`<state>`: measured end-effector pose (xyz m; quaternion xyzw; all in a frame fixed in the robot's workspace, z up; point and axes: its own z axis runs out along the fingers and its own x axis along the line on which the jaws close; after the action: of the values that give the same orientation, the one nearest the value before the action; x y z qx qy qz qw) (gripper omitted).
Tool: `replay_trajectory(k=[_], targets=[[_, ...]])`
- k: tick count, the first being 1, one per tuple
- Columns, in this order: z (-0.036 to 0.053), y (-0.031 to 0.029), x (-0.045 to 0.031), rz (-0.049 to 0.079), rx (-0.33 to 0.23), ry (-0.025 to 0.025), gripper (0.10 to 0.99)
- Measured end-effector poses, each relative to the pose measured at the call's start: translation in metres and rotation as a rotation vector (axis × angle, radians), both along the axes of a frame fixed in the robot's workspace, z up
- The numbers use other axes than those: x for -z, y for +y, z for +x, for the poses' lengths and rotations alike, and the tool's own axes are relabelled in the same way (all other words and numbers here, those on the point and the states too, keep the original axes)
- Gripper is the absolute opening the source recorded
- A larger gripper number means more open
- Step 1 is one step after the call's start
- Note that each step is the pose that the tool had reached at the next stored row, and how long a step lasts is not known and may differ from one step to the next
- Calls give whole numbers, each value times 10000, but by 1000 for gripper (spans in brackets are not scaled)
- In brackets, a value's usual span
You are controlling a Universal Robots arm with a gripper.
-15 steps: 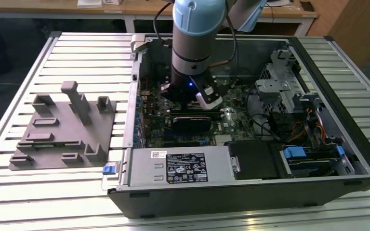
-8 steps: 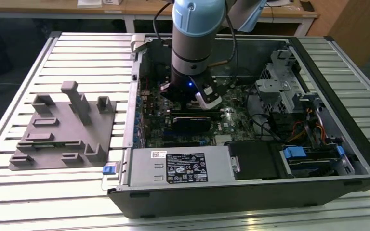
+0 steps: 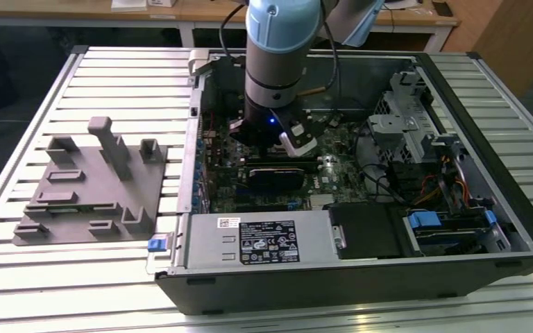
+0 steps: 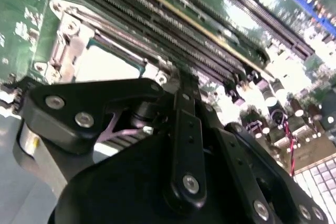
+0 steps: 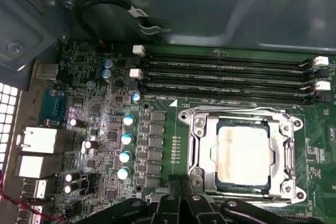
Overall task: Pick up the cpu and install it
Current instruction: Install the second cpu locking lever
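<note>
Silver catches the light below me: the cpu (image 5: 243, 156) lies flat inside the socket frame (image 5: 199, 145) on the motherboard (image 5: 105, 129), its shiny top facing up, the metal frame ringing it on all sides. In the second wrist view the same chip (image 4: 107, 66) shows as a pale patch just past my black linkages, with the frame's corner (image 4: 63, 40) beside it.

I am the gripper (image 3: 276, 142), hanging on the arm (image 3: 280, 41) inside the open computer case (image 3: 359, 277), low over the board. I hold nothing; the chip sits in its seat apart from me. My jaws stand closed.

Beyond the socket run the long memory slots (image 5: 226, 77), parallel to one of its edges. A row of small blue-topped capacitors (image 5: 126, 140) stands beside the socket. In the exterior view, a grey fixture block (image 3: 91, 187) rests on the slatted table (image 3: 109, 69), at the exterior view's left of the case.
</note>
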<state>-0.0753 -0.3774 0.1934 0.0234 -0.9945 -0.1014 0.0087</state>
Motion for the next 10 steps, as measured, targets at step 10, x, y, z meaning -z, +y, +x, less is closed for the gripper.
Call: replay_trajectory(k=[10], targets=[[-3,1,-157,19,1,0,106]])
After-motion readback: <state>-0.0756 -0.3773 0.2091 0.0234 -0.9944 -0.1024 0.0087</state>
